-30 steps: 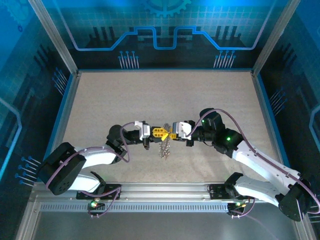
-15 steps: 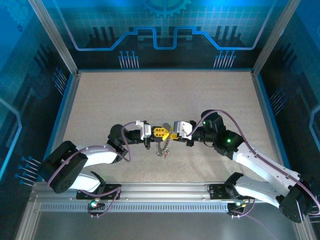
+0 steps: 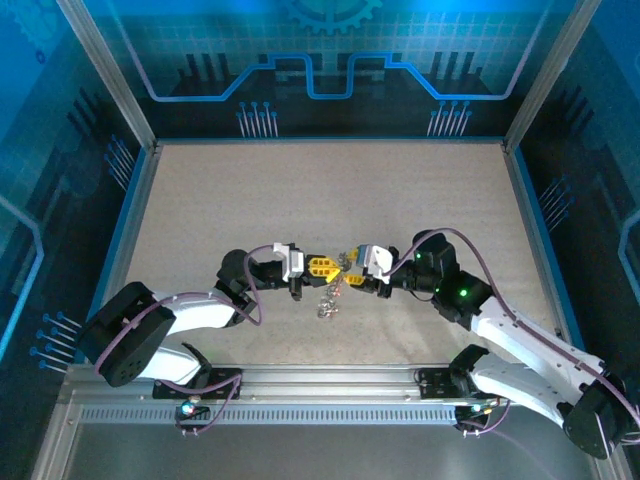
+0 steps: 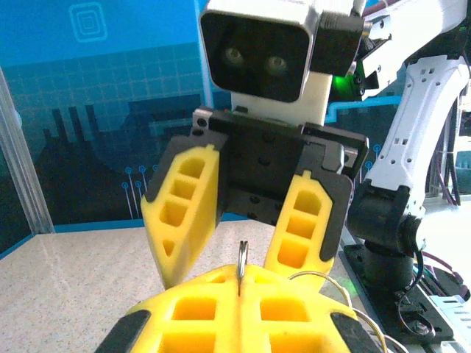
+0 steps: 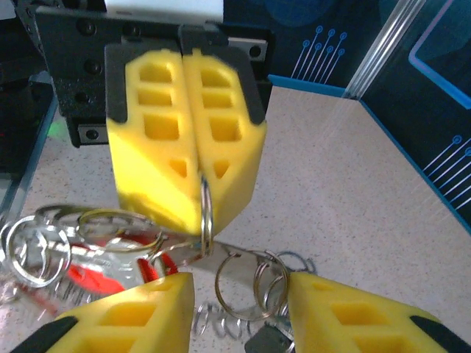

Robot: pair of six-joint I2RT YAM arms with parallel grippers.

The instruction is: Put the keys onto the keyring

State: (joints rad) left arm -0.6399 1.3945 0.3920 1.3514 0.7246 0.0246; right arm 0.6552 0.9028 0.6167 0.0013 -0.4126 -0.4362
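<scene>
Left gripper [image 5: 195, 209]: we see its yellow pads pressed flat together with no gap. It's clamped on the edge of the keyring, and from its own wrist camera a thin sliver of ring pokes up out of the seam between the pads.

Right gripper [image 5: 239, 287]: jaws clearly apart, and as far as we can see it's got hold of nothing. Some of the small rings sit in the gap between the two pads, but we can't tell if either pad touches them.

Keyring [image 5: 205, 213]: thin ring seen edge-on, hanging from the tips of the left gripper. From the top view it's between the two grippers, around the middle of the table left to right and toward the near side.

Silvery pieces [image 3: 328, 300]: a little bunch dangling just below where the grippers meet. We can't tell if it rests on the table or hangs clear.

Red key [image 5: 85, 276]: red head and pale shank, blurry, low on the left of the right wrist view, tangled in with the rings. We honestly can't say whether it's threaded on.

Table [image 3: 300, 190]: speckled beige top.

Arms: both reach in toward the middle, grippers pointing at each other, tips just beside one another.
</scene>
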